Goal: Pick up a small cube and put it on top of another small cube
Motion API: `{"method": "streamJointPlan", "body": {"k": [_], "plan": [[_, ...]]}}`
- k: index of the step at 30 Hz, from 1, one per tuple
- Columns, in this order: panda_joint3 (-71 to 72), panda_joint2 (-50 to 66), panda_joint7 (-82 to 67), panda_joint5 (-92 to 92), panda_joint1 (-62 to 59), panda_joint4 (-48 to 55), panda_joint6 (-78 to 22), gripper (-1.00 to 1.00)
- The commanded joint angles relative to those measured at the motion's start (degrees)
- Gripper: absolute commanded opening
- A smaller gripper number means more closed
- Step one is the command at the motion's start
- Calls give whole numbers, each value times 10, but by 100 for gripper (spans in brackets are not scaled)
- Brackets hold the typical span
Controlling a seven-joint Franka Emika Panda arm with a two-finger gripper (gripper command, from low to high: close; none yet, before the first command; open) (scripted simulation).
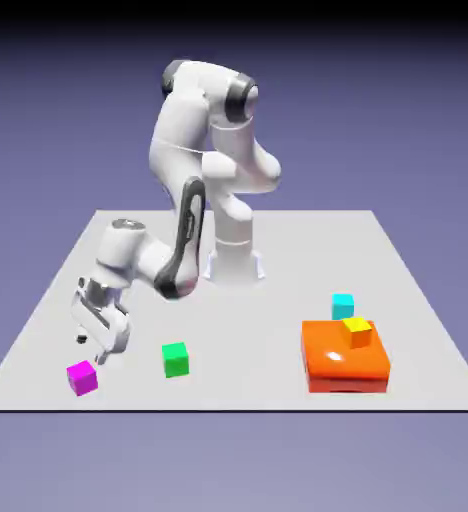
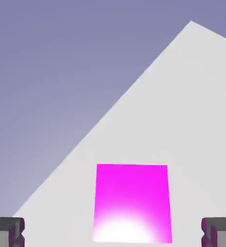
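The small magenta cube (image 1: 81, 377) rests on the table near its front corner at the exterior view's left. My gripper (image 1: 91, 351) hangs just above and slightly behind it, open, touching nothing. In the hand view the magenta cube (image 2: 132, 202) looms large between the two grey fingertips (image 2: 7, 231), which stand wide apart at the bottom corners. The small cyan cube (image 1: 342, 305) sits on the table far off at the exterior view's right, just behind the orange-red block.
A green cube (image 1: 175, 359) lies on the table a little to the right of the magenta one. The orange-red block (image 1: 345, 357) carries a yellow cube (image 1: 357, 331) on top. The table's front edge runs close to the magenta cube.
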Motion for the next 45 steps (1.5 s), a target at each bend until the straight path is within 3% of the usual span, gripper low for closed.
{"method": "streamJointPlan", "body": {"k": [1,5,6,13,45], "plan": [[16,21,1,-3,-18,14,9,0],[72,92,6,-14,-81,62,41,0],[72,92,6,-14,-81,62,42,-100],[-4,-27,2,5,20,-19,-10,-100],[660,-390,165,103,130,-289,-55,-100]]}}
